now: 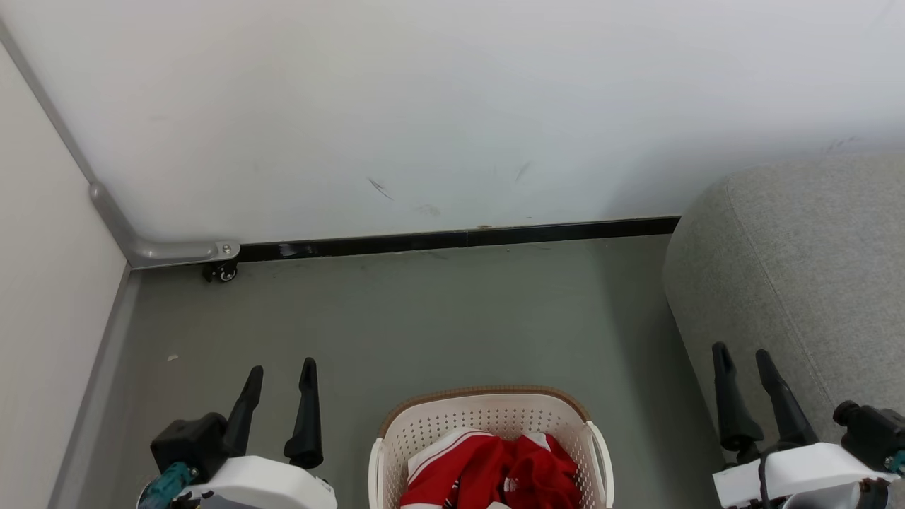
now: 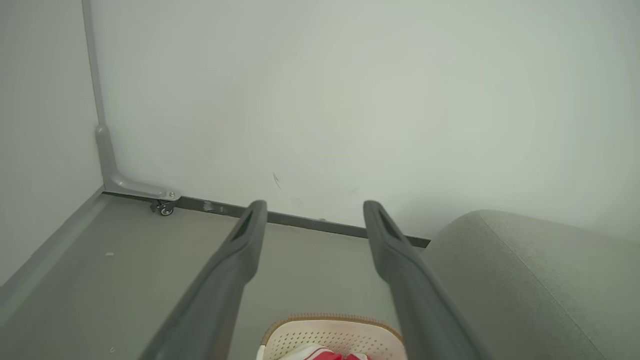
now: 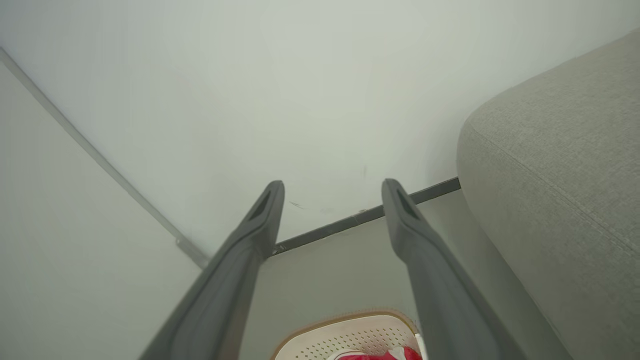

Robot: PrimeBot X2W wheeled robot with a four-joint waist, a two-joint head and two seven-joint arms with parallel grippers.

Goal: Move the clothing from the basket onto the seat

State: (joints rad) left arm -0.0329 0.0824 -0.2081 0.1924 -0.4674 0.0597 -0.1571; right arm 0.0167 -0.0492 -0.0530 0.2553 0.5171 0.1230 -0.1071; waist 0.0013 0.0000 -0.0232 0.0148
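Wide open and empty, left gripper point(image 1: 282, 365) and right gripper point(image 1: 741, 350) flank basket point(image 1: 452, 420). Red clothing point(image 1: 495, 466) heaped inside basket; seat point(image 1: 799, 261) right of basket. Best: lower one gripper straight in, pinch top fold.

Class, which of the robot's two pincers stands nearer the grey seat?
The right pincer, at the head view's lower right beside the seat; the left pincer stands across the basket from it, over the floor.

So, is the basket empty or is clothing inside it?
Not empty: red clothing with white stripes lies bunched inside the basket, below its rim.
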